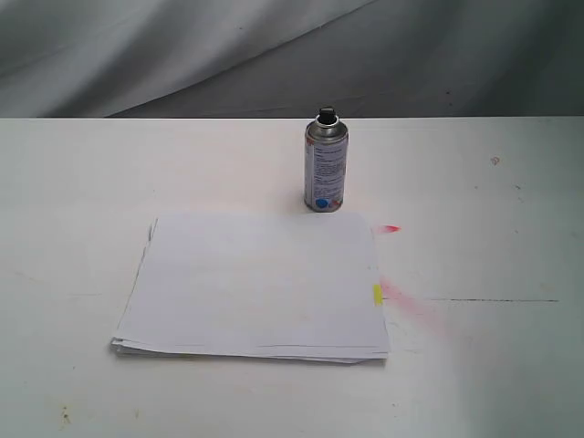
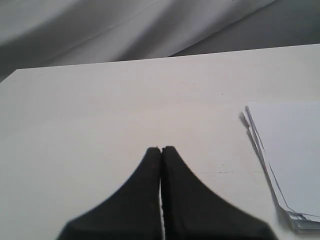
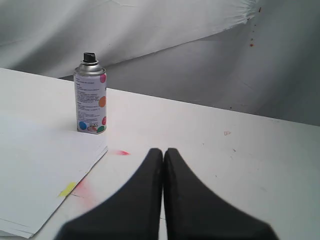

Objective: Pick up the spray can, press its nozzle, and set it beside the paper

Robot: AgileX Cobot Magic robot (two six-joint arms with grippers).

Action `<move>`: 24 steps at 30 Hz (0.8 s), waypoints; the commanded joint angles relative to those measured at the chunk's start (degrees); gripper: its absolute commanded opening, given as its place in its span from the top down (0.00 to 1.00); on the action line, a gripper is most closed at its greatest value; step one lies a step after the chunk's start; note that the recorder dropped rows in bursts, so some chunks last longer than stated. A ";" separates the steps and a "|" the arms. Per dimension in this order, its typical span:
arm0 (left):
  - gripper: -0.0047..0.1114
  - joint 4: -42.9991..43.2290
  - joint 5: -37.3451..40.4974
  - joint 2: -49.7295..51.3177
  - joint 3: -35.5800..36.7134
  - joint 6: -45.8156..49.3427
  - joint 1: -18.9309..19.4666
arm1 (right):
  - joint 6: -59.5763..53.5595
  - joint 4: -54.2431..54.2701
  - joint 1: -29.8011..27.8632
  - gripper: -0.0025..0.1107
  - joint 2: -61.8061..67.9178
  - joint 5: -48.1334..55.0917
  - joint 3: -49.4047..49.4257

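Observation:
The silver spray can point(image 1: 326, 167) stands upright on the white table just behind the far right corner of the paper point(image 1: 255, 285), its black nozzle point(image 1: 327, 114) on top. The right wrist view shows the same spray can point(image 3: 90, 100) with coloured dots, its nozzle point(image 3: 89, 57), and the paper point(image 3: 40, 170) with a yellow tab point(image 3: 67, 189). My right gripper point(image 3: 163, 150) is shut and empty, well short of the can. My left gripper point(image 2: 160, 148) is shut and empty over bare table, beside the paper point(image 2: 290, 155). Neither gripper appears in the exterior view.
The white table point(image 1: 493, 365) carries pink and red paint smears point(image 1: 401, 297) right of the paper, and a thin dark line point(image 1: 493, 300). Grey draped cloth point(image 1: 182, 55) hangs behind the table's far edge.

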 commanded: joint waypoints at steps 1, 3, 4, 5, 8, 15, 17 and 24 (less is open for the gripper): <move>0.96 0.05 -0.53 -0.30 0.26 -0.28 0.09 | 0.10 -0.71 -0.43 0.98 -0.24 -0.83 0.19; 0.96 0.05 -0.53 -0.30 0.26 -0.28 0.09 | 0.10 -0.18 -0.43 0.98 -0.24 -0.82 0.19; 0.96 0.05 -0.53 -0.30 0.26 -0.28 0.09 | 0.10 -0.18 -0.43 0.98 -0.24 -0.82 0.19; 0.96 0.05 -0.53 -0.30 0.26 -0.28 0.09 | 0.10 -0.18 -0.43 0.98 -0.24 -0.82 0.19; 0.96 0.05 -0.53 -0.30 0.26 -0.28 0.09 | 0.10 -0.18 -0.43 0.98 -0.24 -0.82 0.19; 0.96 0.05 -0.53 -0.30 0.26 -0.28 0.09 | 0.10 -0.18 -0.43 0.98 -0.24 -0.82 0.19; 0.96 0.05 -0.53 -0.30 0.26 -0.28 0.09 | 0.10 -0.18 -0.43 0.98 -0.24 -0.82 0.19; 0.96 0.05 -0.53 -0.30 0.26 -0.28 0.09 | 0.10 8.26 -0.43 0.98 -0.10 -0.66 0.19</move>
